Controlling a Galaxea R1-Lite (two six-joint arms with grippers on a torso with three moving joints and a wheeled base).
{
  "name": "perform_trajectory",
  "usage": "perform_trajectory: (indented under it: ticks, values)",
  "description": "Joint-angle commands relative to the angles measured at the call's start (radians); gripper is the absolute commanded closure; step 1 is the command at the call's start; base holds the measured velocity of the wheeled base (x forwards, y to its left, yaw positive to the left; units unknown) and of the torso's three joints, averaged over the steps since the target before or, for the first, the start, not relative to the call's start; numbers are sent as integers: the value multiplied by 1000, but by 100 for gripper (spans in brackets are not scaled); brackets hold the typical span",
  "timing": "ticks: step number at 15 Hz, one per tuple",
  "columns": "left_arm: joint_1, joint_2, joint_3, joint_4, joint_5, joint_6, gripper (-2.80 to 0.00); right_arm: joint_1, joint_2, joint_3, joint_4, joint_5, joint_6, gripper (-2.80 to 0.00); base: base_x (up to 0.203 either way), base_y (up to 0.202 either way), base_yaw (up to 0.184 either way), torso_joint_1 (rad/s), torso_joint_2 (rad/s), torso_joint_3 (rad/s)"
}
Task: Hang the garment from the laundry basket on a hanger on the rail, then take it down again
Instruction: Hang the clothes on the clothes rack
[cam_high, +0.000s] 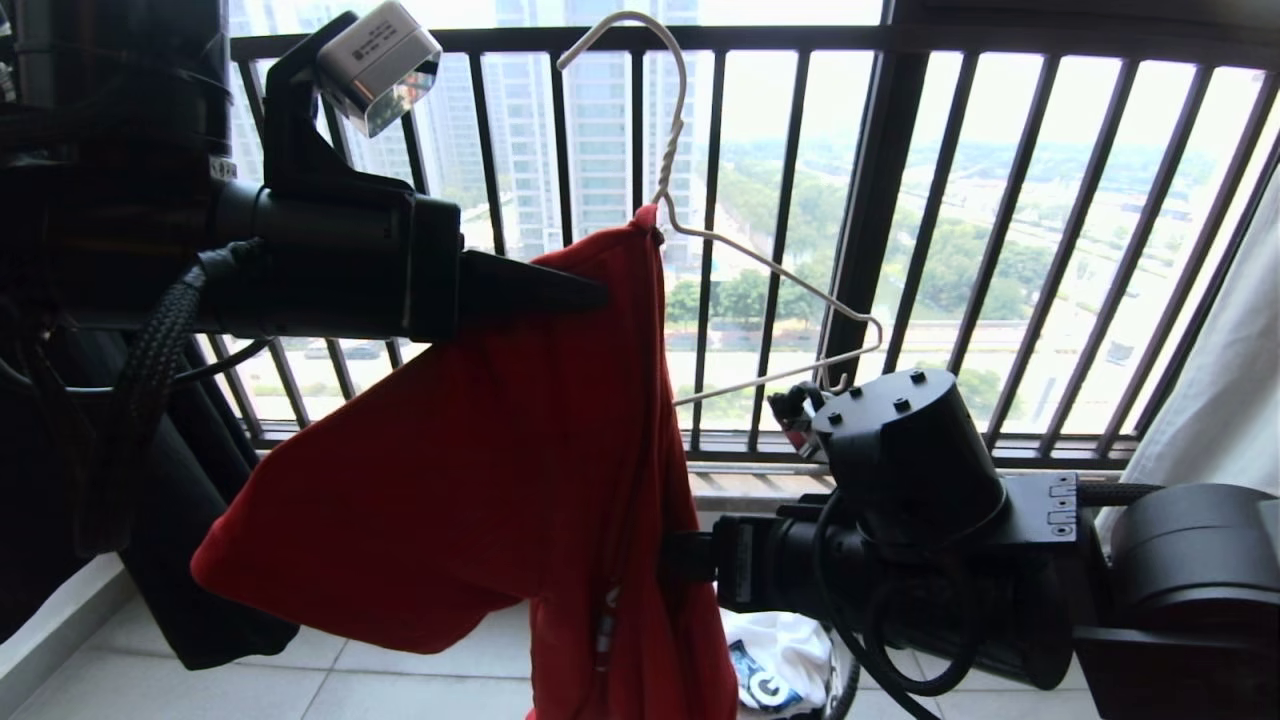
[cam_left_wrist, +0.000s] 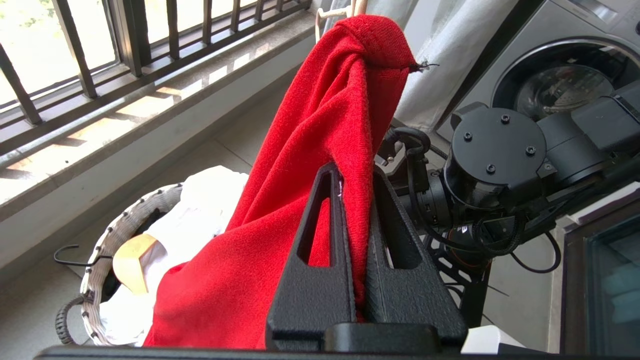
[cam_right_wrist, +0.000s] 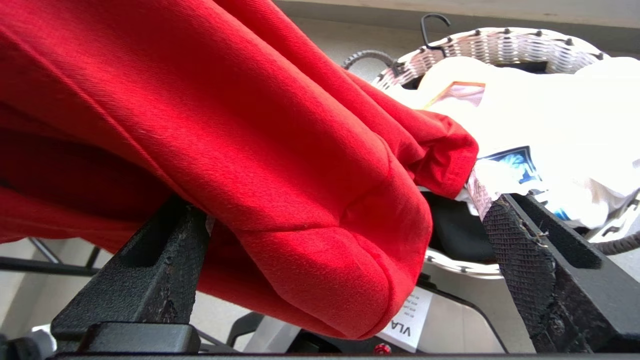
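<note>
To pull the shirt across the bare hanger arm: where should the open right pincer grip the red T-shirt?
Grip the folded red T-shirt hem already lying between the right pincer fingers, coming from the right. The left pincer pinches the cloth higher, beside the hanger.

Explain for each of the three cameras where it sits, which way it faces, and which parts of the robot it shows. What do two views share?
Head view: high, facing the barred window; shows both arms, the left end effector shut on the red T-shirt on the white hanger.
Left wrist view: behind that end effector, facing the shirt, with the right arm beyond.
Right wrist view: behind the open right end effector, beside the shirt.
Both wrist views share the laundry basket.
</note>
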Motion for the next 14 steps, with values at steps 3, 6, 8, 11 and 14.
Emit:
perform_trajectory:
  ticks: [3,6,8,11,14]
  values:
    - [22,-1,10,-53,0,-6,0,12,106,-16,7,-219,-64,-280,0,0,0,0,0,0]
    - [26,-7,12,-53,0,-6,0,10,109,-20,9,-322,-117,-280,0,0,0,0,0,0]
    - [26,-3,11,-53,9,-5,0,0,89,-18,9,-394,-168,-280,0,0,0,0,0,0]
    - [35,-4,9,-55,21,-5,0,-47,42,-15,14,-433,-231,-280,0,0,0,0,0,0]
    - [43,-6,8,-56,21,-5,0,-119,14,-19,13,-434,-280,-280,0,0,0,0,0,0]
